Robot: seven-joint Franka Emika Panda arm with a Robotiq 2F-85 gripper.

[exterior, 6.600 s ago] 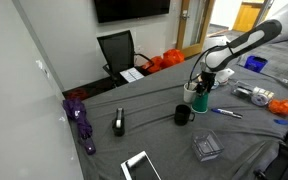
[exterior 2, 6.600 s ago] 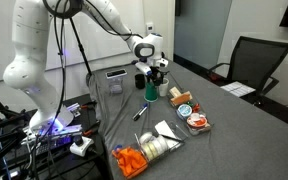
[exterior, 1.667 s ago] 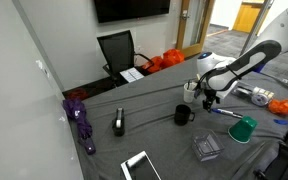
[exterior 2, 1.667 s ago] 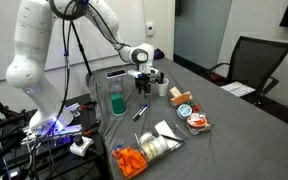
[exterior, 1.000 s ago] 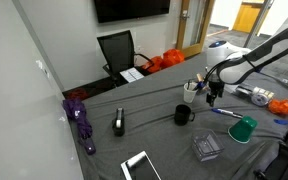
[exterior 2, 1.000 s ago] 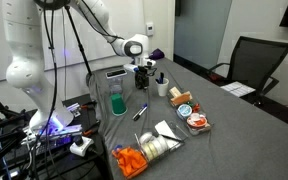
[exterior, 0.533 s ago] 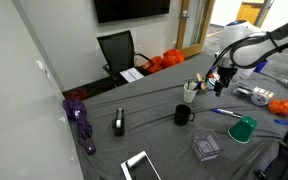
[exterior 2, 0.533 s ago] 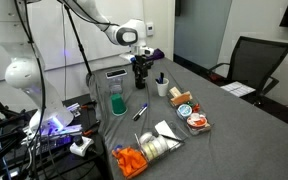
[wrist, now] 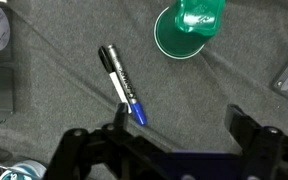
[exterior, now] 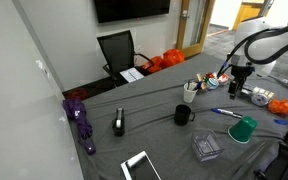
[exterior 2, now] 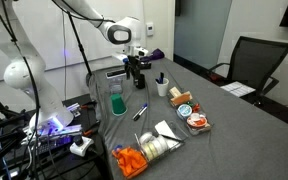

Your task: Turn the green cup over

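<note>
The green cup (exterior: 244, 128) stands on the grey cloth with its wide rim down and its base up; it also shows in an exterior view (exterior 2: 117, 102) and at the top of the wrist view (wrist: 189, 25). My gripper (wrist: 180, 125) is open and empty, high above the table. It hangs beyond the cup in both exterior views (exterior: 235, 86) (exterior 2: 136, 72), well apart from it. A blue-capped marker (wrist: 121, 85) lies on the cloth below my fingers.
A black mug (exterior: 183, 115) and a white cup with pens (exterior: 191, 90) stand mid-table. A clear plastic box (exterior: 207, 148), a tablet (exterior: 141, 166), a purple umbrella (exterior: 81, 120) and food items (exterior 2: 189, 112) lie around. An office chair (exterior: 117, 50) stands behind the table.
My arm has risen and swung away from the green cup, with the gripper staying open. The cup has moved.
</note>
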